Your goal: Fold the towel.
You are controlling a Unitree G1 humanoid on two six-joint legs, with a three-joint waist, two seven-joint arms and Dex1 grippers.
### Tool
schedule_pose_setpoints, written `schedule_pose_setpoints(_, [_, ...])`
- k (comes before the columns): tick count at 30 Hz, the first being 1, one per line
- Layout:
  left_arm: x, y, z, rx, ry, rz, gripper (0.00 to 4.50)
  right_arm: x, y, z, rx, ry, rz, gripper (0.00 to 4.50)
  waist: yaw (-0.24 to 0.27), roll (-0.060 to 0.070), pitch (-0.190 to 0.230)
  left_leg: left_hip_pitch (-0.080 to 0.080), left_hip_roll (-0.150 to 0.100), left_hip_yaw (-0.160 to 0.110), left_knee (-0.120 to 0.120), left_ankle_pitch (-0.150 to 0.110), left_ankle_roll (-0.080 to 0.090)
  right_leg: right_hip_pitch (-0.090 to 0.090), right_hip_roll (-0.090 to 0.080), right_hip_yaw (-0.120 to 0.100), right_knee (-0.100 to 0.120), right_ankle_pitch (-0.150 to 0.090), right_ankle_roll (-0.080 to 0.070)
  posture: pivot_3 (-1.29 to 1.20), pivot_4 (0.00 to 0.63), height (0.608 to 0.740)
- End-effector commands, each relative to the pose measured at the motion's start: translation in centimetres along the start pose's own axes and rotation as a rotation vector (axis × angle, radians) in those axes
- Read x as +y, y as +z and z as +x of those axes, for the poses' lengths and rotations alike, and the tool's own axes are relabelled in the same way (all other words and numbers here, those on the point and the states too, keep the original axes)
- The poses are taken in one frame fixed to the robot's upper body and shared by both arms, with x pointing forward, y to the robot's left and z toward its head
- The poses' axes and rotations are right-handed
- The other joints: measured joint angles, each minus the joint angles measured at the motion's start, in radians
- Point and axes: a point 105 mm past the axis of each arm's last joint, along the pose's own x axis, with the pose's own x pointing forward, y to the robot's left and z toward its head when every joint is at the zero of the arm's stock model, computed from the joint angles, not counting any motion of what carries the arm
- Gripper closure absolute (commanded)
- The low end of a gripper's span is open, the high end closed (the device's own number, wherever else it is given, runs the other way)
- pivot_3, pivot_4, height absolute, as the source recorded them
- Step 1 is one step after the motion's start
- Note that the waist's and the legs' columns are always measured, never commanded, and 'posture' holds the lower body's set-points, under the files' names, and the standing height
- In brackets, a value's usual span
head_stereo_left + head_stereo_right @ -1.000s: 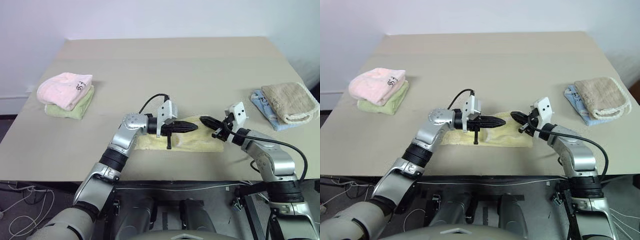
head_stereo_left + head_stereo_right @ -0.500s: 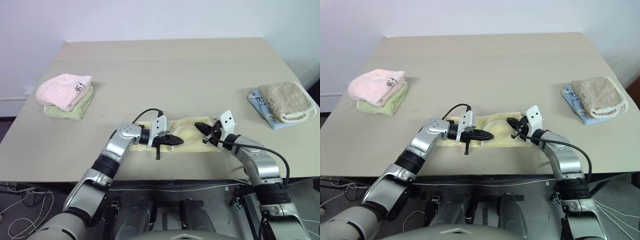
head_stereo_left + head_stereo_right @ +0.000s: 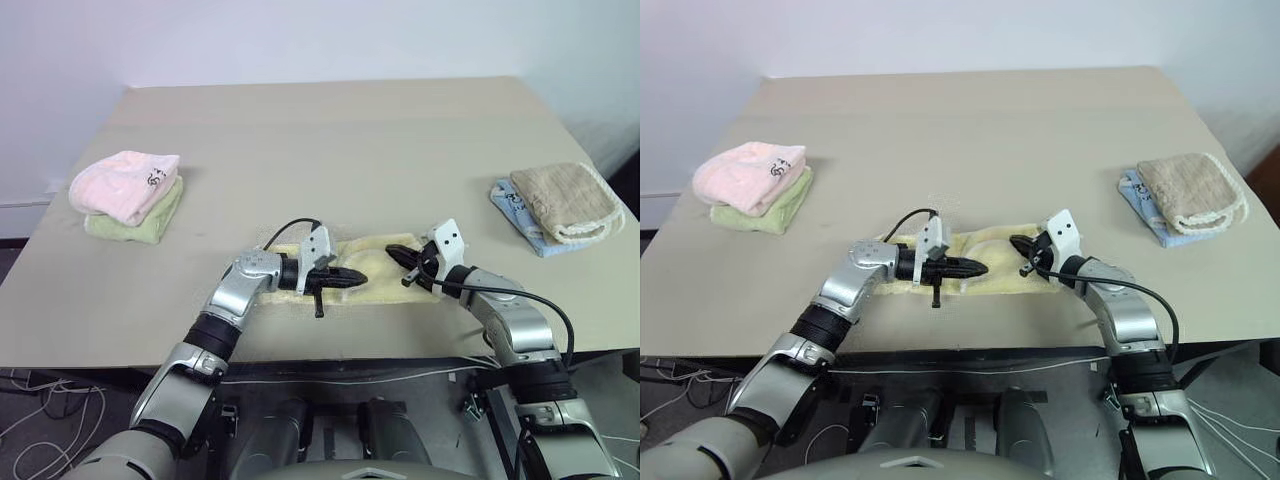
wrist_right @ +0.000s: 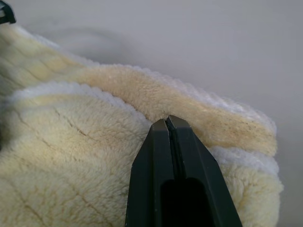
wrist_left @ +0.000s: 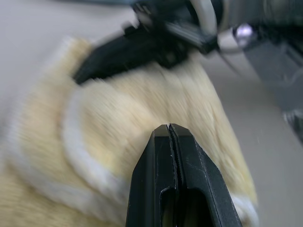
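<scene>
The towel [image 3: 372, 262], pale yellow and fluffy with a whitish hem, lies bunched in layers near the table's front edge. My left gripper [image 3: 356, 276] is shut and lies low over the towel's left half, pointing right. From the right, my right gripper [image 3: 391, 249] is shut and points left over the towel's right end. The two tips stand a short way apart above the towel's middle. In the left wrist view the shut left gripper [image 5: 169, 127] hovers over the towel [image 5: 109, 118], with the right gripper [image 5: 78, 78] beyond it. In the right wrist view the shut right gripper [image 4: 168, 121] sits just above the towel's fold [image 4: 71, 142]. Nothing is between either pair of fingers.
A pink folded towel [image 3: 122, 183] rests on a green one [image 3: 150, 215] at the table's left. A beige towel [image 3: 562, 200] lies on a blue cloth [image 3: 510, 203] at the right. The table's front edge [image 3: 330, 345] runs just below the towel.
My left gripper has sunk and drawn left over the towel. The right gripper has sunk a little too. The whole picture has shifted slightly.
</scene>
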Motion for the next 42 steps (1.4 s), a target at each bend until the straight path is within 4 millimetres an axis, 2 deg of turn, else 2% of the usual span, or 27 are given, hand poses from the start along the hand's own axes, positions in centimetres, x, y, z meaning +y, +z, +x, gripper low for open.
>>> schedule_pose_setpoints(1, [0.3,4.2,-1.6,-0.103,-0.008,0.041,4.47,1.0,4.0,-1.5,-0.128,0.122,0.037,4.5,-0.001,0.0,0.0,0.0,0.0,0.0,0.0,0.0,0.0,0.0,0.0,0.0,0.0,0.0,0.0,0.0,0.15,0.74])
schedule_pose_setpoints(2, [0.2,4.8,-2.0,-0.118,-0.014,0.029,4.47,1.3,4.7,-1.8,-0.148,0.148,0.039,4.5,-0.001,0.0,0.001,-0.001,0.0,0.0,0.0,0.0,0.0,-0.001,0.0,0.0,0.0,0.0,0.0,0.0,0.15,0.74])
schedule_pose_setpoints(4, [-0.3,5.1,-3.1,-0.11,-0.033,0.036,4.12,1.3,6.1,-2.1,-0.165,0.165,0.048,4.5,-0.002,0.0,0.0,-0.002,0.0,0.0,0.0,0.0,0.0,-0.001,0.0,0.0,-0.001,0.0,0.0,0.0,0.15,0.74])
schedule_pose_setpoints(7, [0.2,5.6,-4.9,-0.108,0.029,0.034,3.35,2.1,7.5,-2.3,-0.155,0.23,-0.004,4.5,-0.002,0.0,0.0,-0.001,0.0,0.0,-0.001,0.0,0.0,-0.001,0.0,0.0,-0.001,0.0,0.0,0.0,0.15,0.74])
schedule_pose_setpoints(11, [1.6,7.2,-8.9,-0.158,0.194,-0.046,2.0,2.8,8.0,-2.0,-0.088,0.306,-0.119,3.29,-0.004,0.0,0.001,-0.001,0.0,0.0,-0.001,0.0,0.0,-0.001,0.0,0.0,-0.002,0.0,0.0,0.0,0.15,0.74])
schedule_pose_setpoints(14, [1.8,6.8,-12.1,-0.114,0.293,-0.063,1.0,3.2,8.2,-1.6,-0.048,0.354,-0.184,2.27,-0.005,0.0,0.001,-0.001,0.0,0.0,-0.003,0.0,0.0,-0.002,0.0,0.0,-0.002,0.0,0.0,0.0,0.15,0.74])
schedule_pose_setpoints(17, [2.1,6.7,-15.9,-0.14,0.438,-0.165,0.05,3.5,8.0,-1.1,0.002,0.409,-0.245,1.31,-0.001,-0.001,0.002,-0.001,0.0,0.0,-0.003,0.0,0.0,-0.002,0.0,0.0,-0.003,0.0,0.0,0.0,0.15,0.74])
schedule_pose_setpoints(21, [0.9,5.8,-18.8,-0.153,0.543,-0.332,0.0,3.8,7.7,-0.5,0.04,0.464,-0.276,0.03,0.002,-0.002,0.002,-0.002,0.0,-0.001,-0.003,-0.001,0.0,-0.002,0.0,0.0,-0.003,0.0,0.0,0.0,0.15,0.74])
schedule_pose_setpoints(25, [-0.9,3.9,-20.1,-0.147,0.663,-0.538,0.0,3.6,7.9,0.3,0.047,0.484,-0.315,0.03,0.003,-0.002,0.002,-0.001,0.0,-0.001,-0.002,-0.001,0.0,-0.002,-0.001,-0.001,-0.004,0.0,0.0,0.0,0.15,0.74])
schedule_pose_setpoints(28, [-3.5,2.5,-19.6,-0.117,0.657,-0.677,0.0,3.4,8.2,0.7,0.052,0.497,-0.356,0.03,0.0,-0.002,0.002,-0.001,0.0,-0.001,-0.002,-0.001,0.0,-0.002,0.0,0.0,-0.003,0.0,0.0,0.0,0.15,0.74])
schedule_pose_setpoints(32, [-5.4,-0.1,-19.0,-0.052,0.654,-0.89,0.0,3.2,8.7,1.5,0.044,0.495,-0.378,0.03,0.002,-0.002,0.002,-0.001,0.0,-0.001,-0.002,-0.001,0.0,-0.002,0.0,-0.001,-0.002,0.0,0.0,0.0,0.15,0.74])
schedule_pose_setpoints(38, [-6.3,-1.0,-19.1,-0.171,0.656,-1.093,0.0,3.1,9.0,2.2,0.024,0.494,-0.377,0.03,0.0,-0.002,0.002,0.0,0.0,-0.001,-0.002,-0.001,0.0,-0.002,0.0,0.0,-0.002,0.0,0.0,0.0,0.15,0.74])
schedule_pose_setpoints(42, [-7.1,-0.5,-19.6,-0.129,0.658,-1.16,0.0,3.4,9.7,2.0,-0.023,0.506,-0.332,0.03,0.002,-0.002,0.003,-0.001,0.001,-0.001,-0.003,-0.001,-0.001,-0.003,0.0,0.001,-0.002,0.0,-0.001,0.0,0.15,0.74])
